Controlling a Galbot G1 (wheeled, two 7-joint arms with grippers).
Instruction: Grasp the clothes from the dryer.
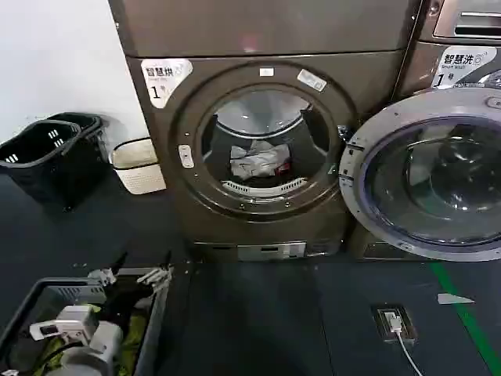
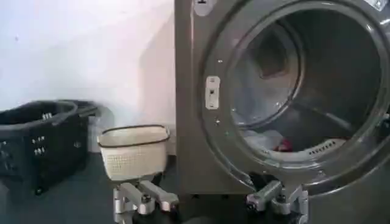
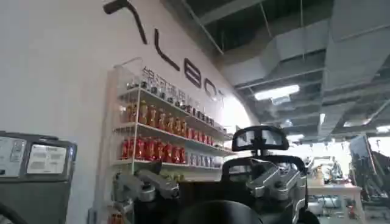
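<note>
Dryer's open, clothes still sitting in the drum, nothing grabbed yet.

The dryer [image 1: 258, 149] has its glass door [image 1: 427, 176] swung wide to the right, and the clothes [image 1: 258, 160] lie low toward the back of the drum, well apart from either arm. The left claw [image 1: 133, 278] hangs low over the grey bin [image 1: 160, 313] with its fingers spread apart and empty; the right claw [image 3: 213, 185] also looks open, aimed off at a shelf of bottles [image 3: 161, 137]. My guess at what goes wrong: the bundle is small and deep, so the arm could clip the porthole rim going in, or pinch only a loose fold and drop the rest. The black basket [image 1: 47, 153] and white basket [image 1: 139, 166] sit left of the machine, out of the way.
</note>
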